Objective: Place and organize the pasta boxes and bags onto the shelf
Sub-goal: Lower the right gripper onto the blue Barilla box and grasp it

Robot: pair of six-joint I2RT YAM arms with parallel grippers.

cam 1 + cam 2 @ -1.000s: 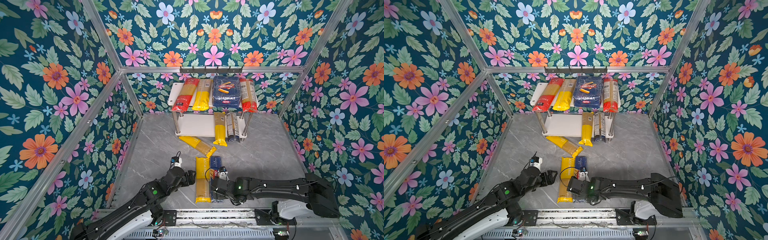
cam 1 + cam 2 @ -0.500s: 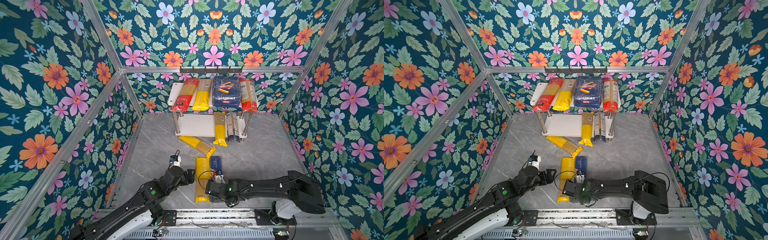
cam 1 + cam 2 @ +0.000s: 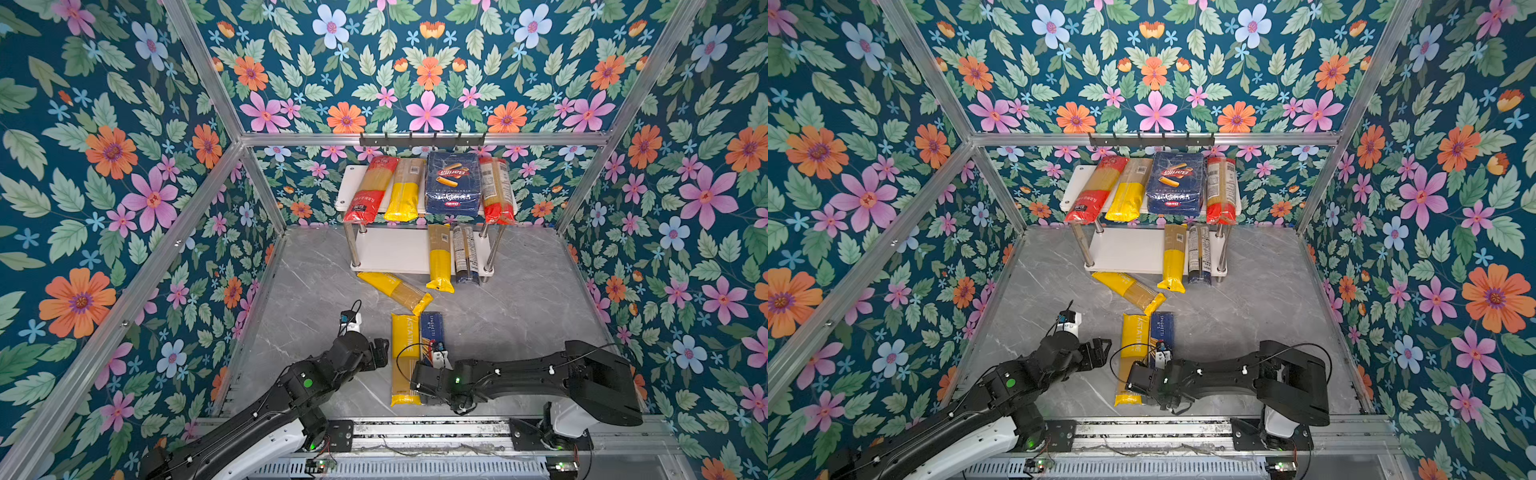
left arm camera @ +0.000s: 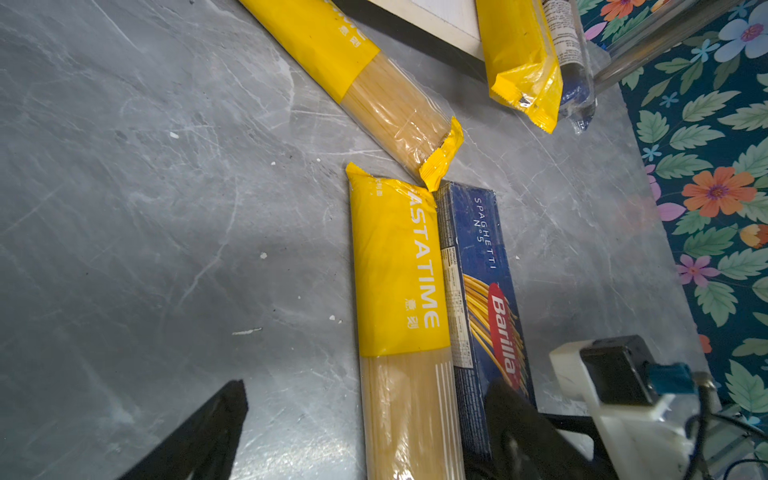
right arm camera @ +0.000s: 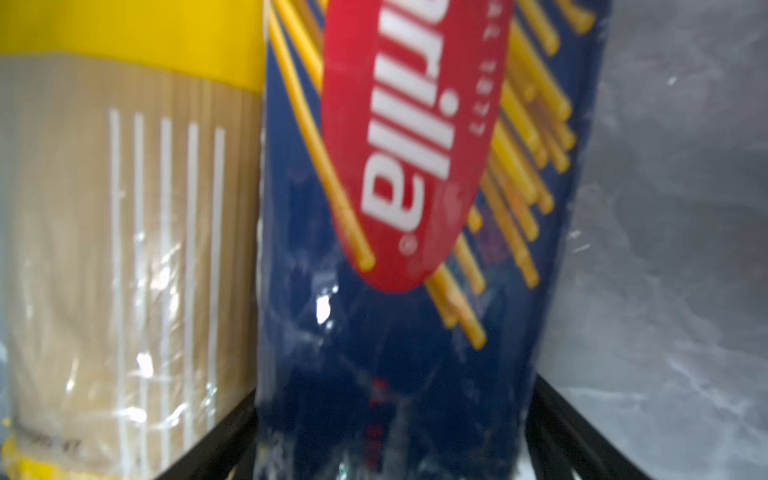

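Observation:
The shelf (image 3: pixel 343 188) at the back wall carries two red-ended bags, a yellow bag and the Barilla rigatoni pack (image 3: pixel 453 183) on top. A yellow bag (image 3: pixel 439 257) and a dark-ended bag (image 3: pixel 465 253) lie on its lower board. On the floor a yellow-ended bag (image 3: pixel 395 291) lies aslant. Nearer lie a yellow bag (image 3: pixel 402 357) (image 4: pixel 399 266) and the blue spaghetti box (image 3: pixel 432 332) (image 5: pixel 395 332), side by side. My right gripper (image 3: pixel 424 388) (image 5: pixel 395 440) stands open astride the box's near part. Just left of the yellow bag, my left gripper (image 3: pixel 380 353) (image 4: pixel 368 390) is open.
A black hook rail (image 3: pixel 422 140) runs above the shelf. Metal frame posts and flowered walls close in three sides. A metal rail (image 3: pixel 415 432) marks the floor's near edge. Bare grey floor (image 3: pixel 519 316) lies right of the packs.
My right arm has settled lower over the blue box. The left gripper has hardly moved. No pack has shifted.

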